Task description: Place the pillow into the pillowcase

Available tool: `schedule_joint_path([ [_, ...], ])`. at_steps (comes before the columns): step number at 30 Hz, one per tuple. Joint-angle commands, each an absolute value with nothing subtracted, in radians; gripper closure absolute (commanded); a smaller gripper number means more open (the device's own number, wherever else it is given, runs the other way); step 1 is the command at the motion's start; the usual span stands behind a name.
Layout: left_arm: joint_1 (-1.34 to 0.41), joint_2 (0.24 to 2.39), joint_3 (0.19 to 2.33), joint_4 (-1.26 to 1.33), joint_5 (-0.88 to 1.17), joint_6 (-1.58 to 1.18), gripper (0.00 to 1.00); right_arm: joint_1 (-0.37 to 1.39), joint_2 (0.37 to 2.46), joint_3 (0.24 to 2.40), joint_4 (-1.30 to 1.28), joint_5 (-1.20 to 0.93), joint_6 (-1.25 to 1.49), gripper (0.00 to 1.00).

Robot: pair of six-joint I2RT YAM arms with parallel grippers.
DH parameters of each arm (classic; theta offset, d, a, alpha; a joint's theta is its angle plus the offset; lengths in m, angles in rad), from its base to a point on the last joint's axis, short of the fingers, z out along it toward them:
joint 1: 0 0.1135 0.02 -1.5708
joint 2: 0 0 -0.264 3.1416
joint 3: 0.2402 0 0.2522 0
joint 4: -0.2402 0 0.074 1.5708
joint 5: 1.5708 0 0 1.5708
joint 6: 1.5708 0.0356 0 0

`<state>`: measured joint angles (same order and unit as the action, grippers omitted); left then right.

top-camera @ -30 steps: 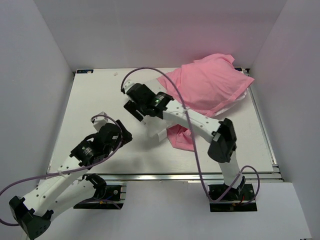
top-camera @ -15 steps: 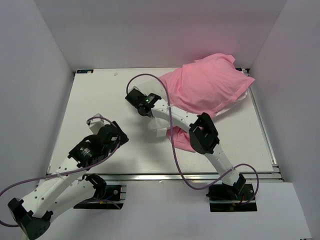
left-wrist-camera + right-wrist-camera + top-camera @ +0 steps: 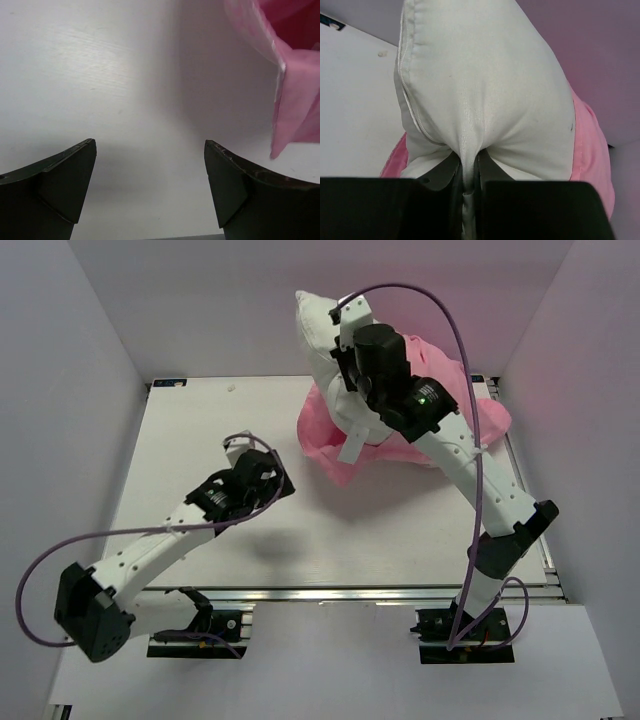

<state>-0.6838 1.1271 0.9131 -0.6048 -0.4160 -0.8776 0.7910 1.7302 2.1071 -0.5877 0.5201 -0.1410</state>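
**Pillow held up over the far right corner**

The right jaws are pressed together on a fold of the pillow (image 3: pixel 480 90), pinching a ridge of its white fabric (the right wrist view shows the cloth drawn into a tight crease at the grip). The pillow is raised above the far right part of the table (image 3: pixel 180 450). One seamed corner points up in front of the back wall (image 3: pixel 200 310).

Beneath it, the pillowcase (image 3: pixel 325 435) lies bunched at the table's far right corner, with pink cloth showing on either side of the pillow's lower end. How much of the pillow sits inside the pillowcase cannot be told.

The left jaws stand spread wide with nothing between them, low over the middle of the table. They are near the pillowcase's left edge but apart from it. In the left wrist view a pink flap of the pillowcase fills the upper right, over bare tabletop.
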Motion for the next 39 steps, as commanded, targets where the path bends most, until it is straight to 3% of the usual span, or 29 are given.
schedule_joint_path([
  [1, -0.634, 1.230, 0.991, -0.419, -0.315, -0.816, 0.02, 0.795, 1.741, 2.161, -0.480, 0.485, -0.166, 1.00],
  [5, -0.542, 1.336, 0.994, -0.206, -0.203, -0.793, 0.02, 0.790, 1.706, 2.135, -0.482, 0.477, -0.170, 1.00],
  [13, -0.184, 1.514, 0.914, 0.131, 0.335, -0.897, 0.02, 0.785, 1.643, 2.063, -0.443, 0.489, -0.181, 1.00],
  [17, -0.179, 1.633, 0.880, 0.404, 0.569, -0.937, 0.02, 0.784, 1.652, 2.078, -0.439, 0.485, -0.183, 1.00],
  [22, -0.181, 1.813, 0.917, 0.555, 0.698, -1.012, 0.02, 0.784, 1.674, 2.129, -0.449, 0.476, -0.181, 1.00],
  [32, -0.287, 2.017, 1.123, 0.598, 0.699, -1.002, 0.04, 0.785, 1.640, 2.070, -0.498, 0.471, -0.157, 1.00],
  [33, -0.288, 2.031, 1.141, 0.610, 0.707, -1.009, 0.09, 0.784, 1.634, 2.053, -0.509, 0.469, -0.153, 1.00],
  [37, -0.288, 2.045, 1.218, 0.611, 0.727, -1.017, 1.00, 0.784, 1.598, 1.947, -0.514, 0.468, -0.144, 1.00],
  [39, -0.288, 1.984, 1.195, 0.626, 0.723, -1.005, 1.00, 0.784, 1.588, 1.878, -0.512, 0.440, -0.182, 1.00],
])
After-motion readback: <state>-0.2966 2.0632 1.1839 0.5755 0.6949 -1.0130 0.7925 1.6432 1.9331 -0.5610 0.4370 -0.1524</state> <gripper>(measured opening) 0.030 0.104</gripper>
